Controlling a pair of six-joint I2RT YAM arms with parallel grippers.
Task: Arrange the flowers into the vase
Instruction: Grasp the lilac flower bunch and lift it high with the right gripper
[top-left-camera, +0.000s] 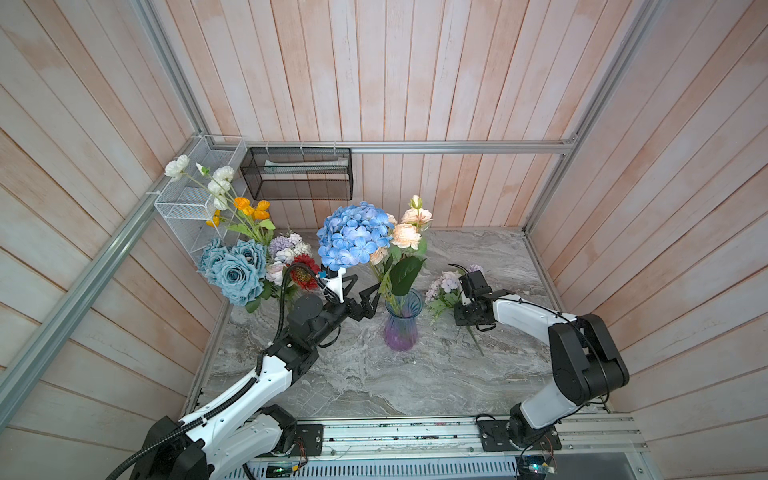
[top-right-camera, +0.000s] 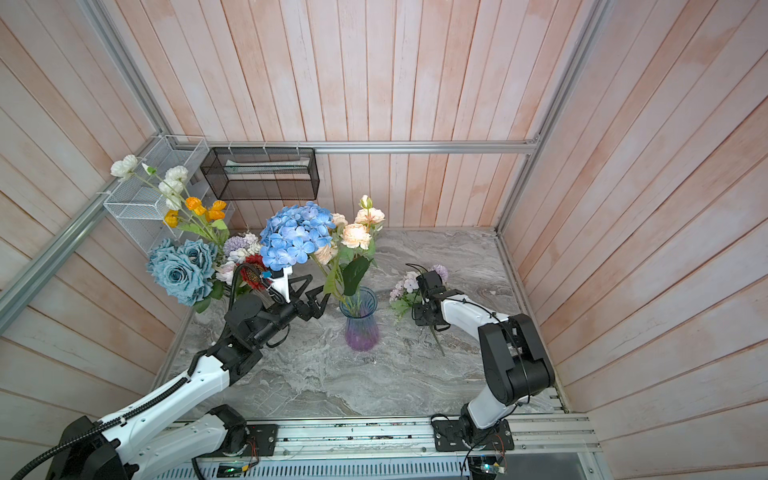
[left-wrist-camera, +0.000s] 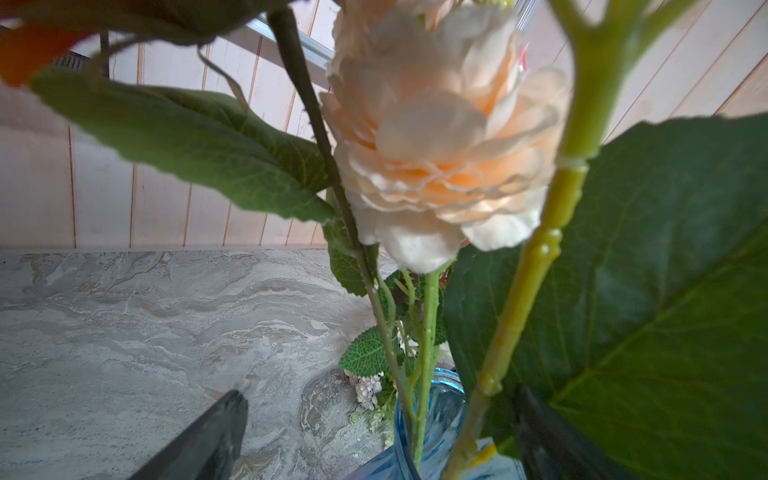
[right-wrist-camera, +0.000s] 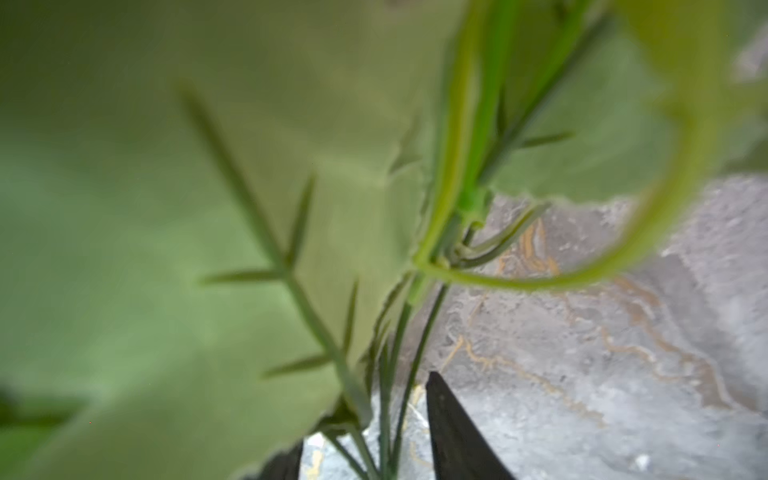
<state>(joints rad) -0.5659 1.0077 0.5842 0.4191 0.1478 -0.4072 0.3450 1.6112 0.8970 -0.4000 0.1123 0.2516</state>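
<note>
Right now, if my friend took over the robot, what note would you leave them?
Left gripper: open, by the mouth of the vase.
Right gripper: jaws around the stem of the lilac spray lying on the table; grip unclear.
Done: hydrangea and peach roses stand in the vase.
To do: lilac spray, plus dusty-blue roses, poppies and sunflower bunched at the far left.

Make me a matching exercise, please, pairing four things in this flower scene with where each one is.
Things:
1. blue hydrangea
2. lilac spray
3. dusty-blue roses
4. black mesh basket

Places:
a. hanging on the back rail
b. lying on the table, right of the vase
c. stem in the vase
d. at the table's left edge

Pairs: 1c, 2b, 3d, 4a.
</note>
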